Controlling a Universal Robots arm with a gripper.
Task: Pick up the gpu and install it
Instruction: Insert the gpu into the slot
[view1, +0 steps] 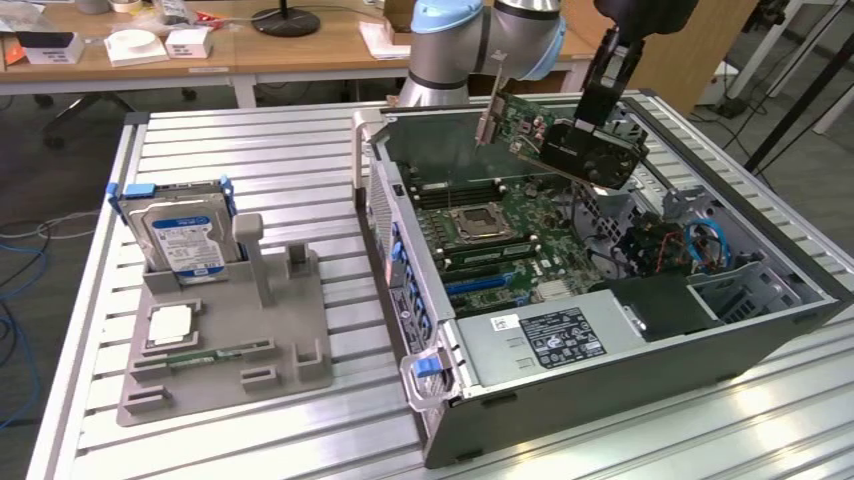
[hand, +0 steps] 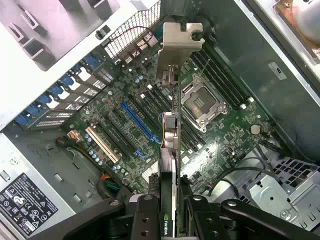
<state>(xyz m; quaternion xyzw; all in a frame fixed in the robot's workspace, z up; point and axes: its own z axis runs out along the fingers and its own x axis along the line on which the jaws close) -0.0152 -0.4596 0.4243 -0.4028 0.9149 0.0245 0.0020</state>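
Note:
The gpu (view1: 567, 140) is a green circuit card with a black cooler and a silvery bracket end. It hangs tilted in the air above the open computer case (view1: 400, 250), over the motherboard (view1: 487, 230). My gripper (view1: 597, 112) holds its cooler end from above. In the wrist view the gpu (hand: 170, 135) appears edge-on, its bracket (hand: 180, 42) pointing away from my gripper (hand: 172, 220), whose black fingers (hand: 145, 215) clamp both sides of the card. Below it lie the motherboard (hand: 125, 125), a blue slot (hand: 140, 122) and the bare processor socket (hand: 205, 102).
A grey fixture (view1: 227, 330) on the exterior view's left holds a silver hard drive (view1: 187, 235), a processor chip (view1: 171, 325) and a green RAM stick (view1: 200, 357). Inside the case are the power supply (view1: 561, 335) and cables (view1: 667, 245). The arm's base (view1: 454, 50) stands behind the case.

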